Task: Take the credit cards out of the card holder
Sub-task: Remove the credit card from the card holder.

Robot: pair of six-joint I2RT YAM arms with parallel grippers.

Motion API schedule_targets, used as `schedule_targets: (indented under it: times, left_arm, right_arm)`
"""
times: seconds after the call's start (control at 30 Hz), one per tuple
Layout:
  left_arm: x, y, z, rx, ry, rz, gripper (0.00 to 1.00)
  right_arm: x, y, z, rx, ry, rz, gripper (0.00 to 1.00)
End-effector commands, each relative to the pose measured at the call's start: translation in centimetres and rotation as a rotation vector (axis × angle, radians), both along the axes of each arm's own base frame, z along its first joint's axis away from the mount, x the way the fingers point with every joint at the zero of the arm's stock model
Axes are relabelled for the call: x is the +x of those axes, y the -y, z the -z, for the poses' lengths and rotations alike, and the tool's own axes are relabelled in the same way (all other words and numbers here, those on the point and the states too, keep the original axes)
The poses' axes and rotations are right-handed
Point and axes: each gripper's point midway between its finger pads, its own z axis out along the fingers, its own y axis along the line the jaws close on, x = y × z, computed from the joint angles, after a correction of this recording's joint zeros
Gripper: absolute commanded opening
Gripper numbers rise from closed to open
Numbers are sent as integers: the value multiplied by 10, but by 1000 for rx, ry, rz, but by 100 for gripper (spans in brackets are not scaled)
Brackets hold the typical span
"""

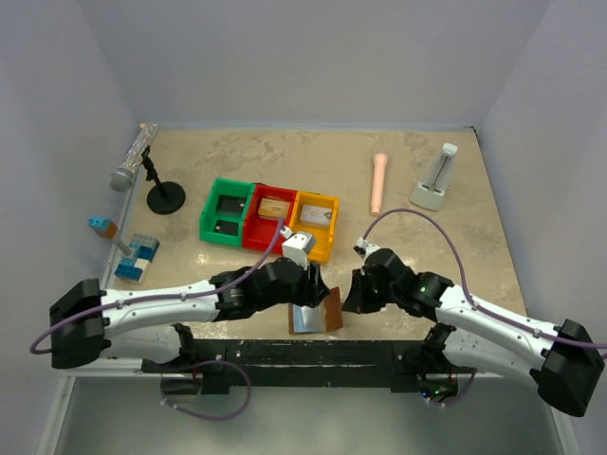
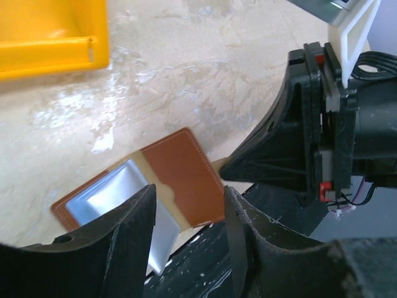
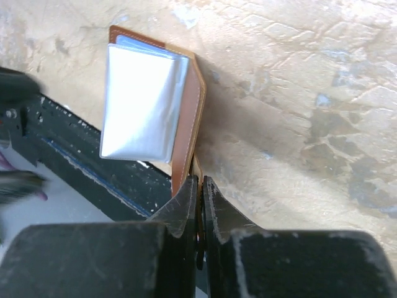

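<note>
Fingers (image 3: 183, 208) on the right gripper (image 3: 200, 186) are squeezed right together, and they have the card holder (image 3: 189, 112) by the thin edge of its brown flap. That holder lies open at the near edge of the table (image 3: 298, 124), just in front of the arms, between the two wrists. Clear plastic sleeves sit in its left half.

Now the left gripper (image 2: 189, 197): roughly half open, holding nothing, poised right over the holder. From the wrist view I cannot tell whether it touches the leather yet.

Here is what matters: the clear plastic sleeves lie on the left, under the left fingers, with their long axis running far to near. The right arm pins the flap on the right, so the pull looks like the left arm's job, drawing toward the near edge.
</note>
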Motion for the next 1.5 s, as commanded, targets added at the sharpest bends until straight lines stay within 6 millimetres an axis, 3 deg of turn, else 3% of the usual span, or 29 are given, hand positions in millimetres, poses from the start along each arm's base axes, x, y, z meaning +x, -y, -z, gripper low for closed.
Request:
schedule_targets:
  times: [0.0, 0.13, 0.37, 0.77, 1.0, 1.17, 1.47]
  left_arm:
    - [5, -48, 17, 53, -4, -142, 52]
    - [0, -78, 46, 145, -48, -206, 51]
    - [-12, -94, 73, 182, -106, -221, 48]
    - [-13, -84, 71, 160, -100, -181, 47]
    - [-8, -83, 51, 97, -65, -195, 47]
    - [-8, -71, 42, 59, -60, -165, 47]
    - [-12, -55, 53, 84, -94, -115, 47]
  right_arm:
    - [6, 7, 5, -42, -4, 67, 0]
    - [8, 5, 10, -56, -28, 86, 0]
    - [3, 9, 29, -80, -80, 117, 0]
    - [0, 8, 38, -72, -106, 121, 0]
    - [-2, 7, 37, -68, -106, 111, 0]
    - [-2, 9, 43, -83, -114, 117, 0]
    - [-4, 9, 53, -86, -132, 118, 0]
